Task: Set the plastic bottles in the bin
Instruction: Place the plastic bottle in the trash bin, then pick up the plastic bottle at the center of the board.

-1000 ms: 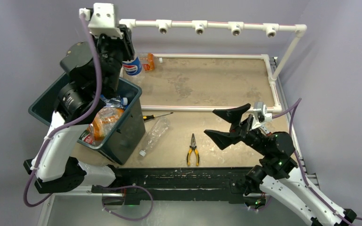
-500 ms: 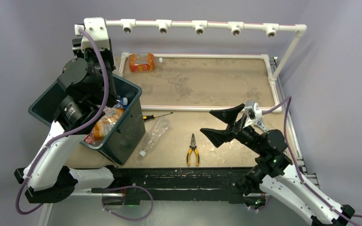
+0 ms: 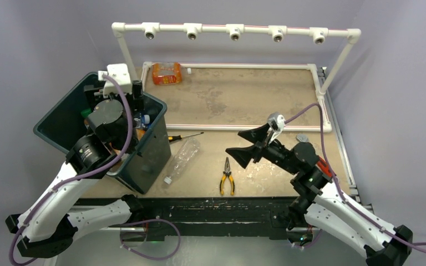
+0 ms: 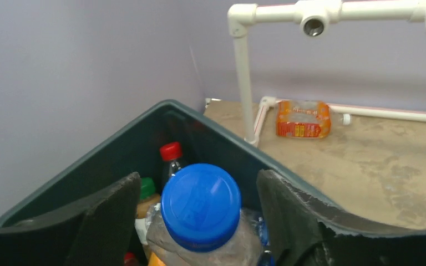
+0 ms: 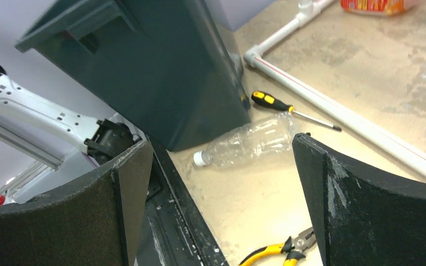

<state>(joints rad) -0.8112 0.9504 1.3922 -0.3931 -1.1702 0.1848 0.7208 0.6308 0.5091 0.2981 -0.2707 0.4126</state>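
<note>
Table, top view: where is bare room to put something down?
Bare: the far half inside the white pipe frame, right of the orange bottle. Crowded: the near strip beside the bin, with screwdriver, clear bottle and pliers.

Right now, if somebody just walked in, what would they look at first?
Probably the big dark bin on the left, holding several bottles, with the left pincer right over it and a blue-capped bottle between its fingers. Next, the right pincer, wide open above the table, near a clear bottle lying beside the bin and yellow-handled pliers.
</note>
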